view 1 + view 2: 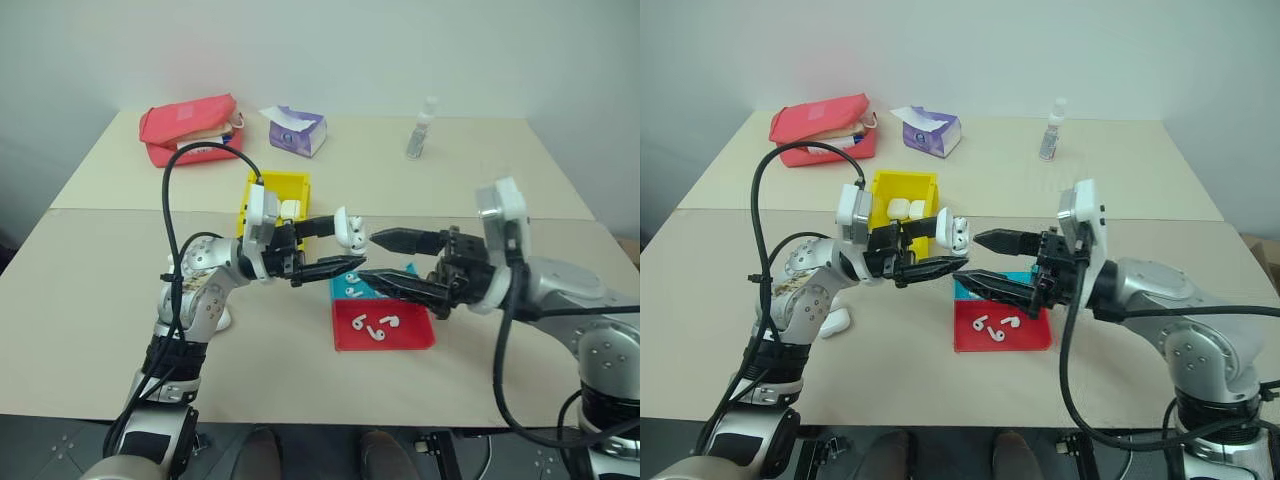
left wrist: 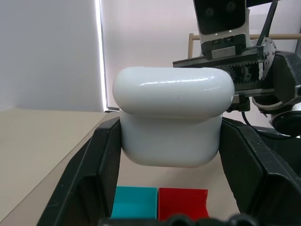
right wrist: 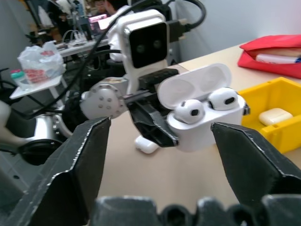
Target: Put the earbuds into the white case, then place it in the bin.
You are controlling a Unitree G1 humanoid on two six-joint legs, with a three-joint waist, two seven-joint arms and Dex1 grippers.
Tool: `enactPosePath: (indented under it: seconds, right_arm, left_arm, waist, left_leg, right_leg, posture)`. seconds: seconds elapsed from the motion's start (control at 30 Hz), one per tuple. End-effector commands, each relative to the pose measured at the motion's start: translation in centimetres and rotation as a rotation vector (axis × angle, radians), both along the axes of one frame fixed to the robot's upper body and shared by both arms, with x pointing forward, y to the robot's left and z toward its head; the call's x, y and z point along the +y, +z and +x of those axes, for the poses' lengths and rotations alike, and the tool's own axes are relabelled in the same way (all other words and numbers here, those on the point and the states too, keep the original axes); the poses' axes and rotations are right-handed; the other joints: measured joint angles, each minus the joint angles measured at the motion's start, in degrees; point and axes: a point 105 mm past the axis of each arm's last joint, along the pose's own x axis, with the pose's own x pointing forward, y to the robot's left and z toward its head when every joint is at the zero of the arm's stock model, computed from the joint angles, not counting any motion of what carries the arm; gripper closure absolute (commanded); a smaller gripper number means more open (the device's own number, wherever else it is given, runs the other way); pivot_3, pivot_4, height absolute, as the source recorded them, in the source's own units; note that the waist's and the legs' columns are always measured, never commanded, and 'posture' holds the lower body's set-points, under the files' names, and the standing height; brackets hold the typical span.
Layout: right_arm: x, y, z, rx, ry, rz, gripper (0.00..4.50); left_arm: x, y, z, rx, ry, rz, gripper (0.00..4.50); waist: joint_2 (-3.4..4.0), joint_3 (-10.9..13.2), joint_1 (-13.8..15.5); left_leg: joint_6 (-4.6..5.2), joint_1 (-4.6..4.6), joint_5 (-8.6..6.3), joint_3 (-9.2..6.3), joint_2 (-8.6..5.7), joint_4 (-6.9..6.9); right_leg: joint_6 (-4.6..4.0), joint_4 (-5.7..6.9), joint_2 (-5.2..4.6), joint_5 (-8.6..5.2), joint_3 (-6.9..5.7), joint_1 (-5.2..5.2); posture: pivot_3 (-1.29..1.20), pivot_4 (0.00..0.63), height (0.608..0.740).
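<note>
My left gripper is shut on the white case, held in the air above the table's middle. The case's lid stands open, and two earbuds sit in its wells. My right gripper is open just to the right of the case, fingertips close to it and nothing between them. Behind my left gripper stands the yellow bin, with two more white cases inside. Loose earbuds lie in the red and blue tray beneath my right gripper.
Another white case lies on the table by my left arm. At the far edge sit a red pouch, a purple tissue box and a small clear bottle.
</note>
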Motion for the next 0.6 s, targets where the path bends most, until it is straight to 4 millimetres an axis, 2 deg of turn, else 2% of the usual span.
enactPosePath:
  seconds: [0.03,0.2,0.3,0.43,0.6]
  right_arm:
    - [-0.4,1.6,-0.7,-0.08,0.021,0.003,1.64]
    - [-0.7,3.6,0.9,-0.153,-0.044,-0.101,3.45]
    - [-0.1,4.7,2.0,-0.2,-0.075,-0.214,4.47]
    - [2.1,6.1,2.9,-0.25,-0.069,-0.43,4.47]
    - [3.6,4.7,3.4,-0.307,-0.037,-0.655,4.47]
  left_arm:
    - [-0.3,0.4,0.1,-0.037,0.001,-0.002,1.7]
    - [-1.4,-0.9,1.2,-0.052,0.089,0.045,1.7]
    - [-2.2,-1.4,1.8,-0.062,0.115,0.075,1.7]
    - [-3.4,-1.4,2.0,-0.082,0.124,0.073,1.7]
    - [-3.9,-1.0,2.2,-0.104,0.129,0.063,1.7]
  waist:
    - [0.0,0.0,0.0]
    - [0.0,0.0,-0.1]
    - [0.01,0.0,0.0]
    - [0.13,0.0,-0.1]
    - [0.15,0.0,0.1]
  left_leg:
    - [0.0,0.0,0.0,0.0,0.0,0.0]
    - [0.0,0.02,0.0,0.0,-0.01,0.05]
    - [0.01,0.02,0.0,-0.02,0.0,0.03]
    - [0.01,-0.05,0.0,0.04,0.0,0.02]
    - [0.07,-0.14,0.0,0.0,0.0,-0.1]
  right_leg:
    - [0.0,0.0,0.0,0.0,0.0,0.01]
    - [0.0,0.01,0.0,0.0,0.01,0.02]
    - [0.0,0.0,0.01,0.0,-0.01,0.01]
    - [-0.01,0.04,0.0,0.0,0.06,-0.13]
    - [-0.04,-0.03,0.0,-0.02,-0.01,-0.21]
  posture:
    - [0.0,0.15,0.74]
    - [0.0,0.15,0.74]
    - [0.0,0.15,0.74]
    - [0.0,0.15,0.74]
    - [0.0,0.15,0.74]
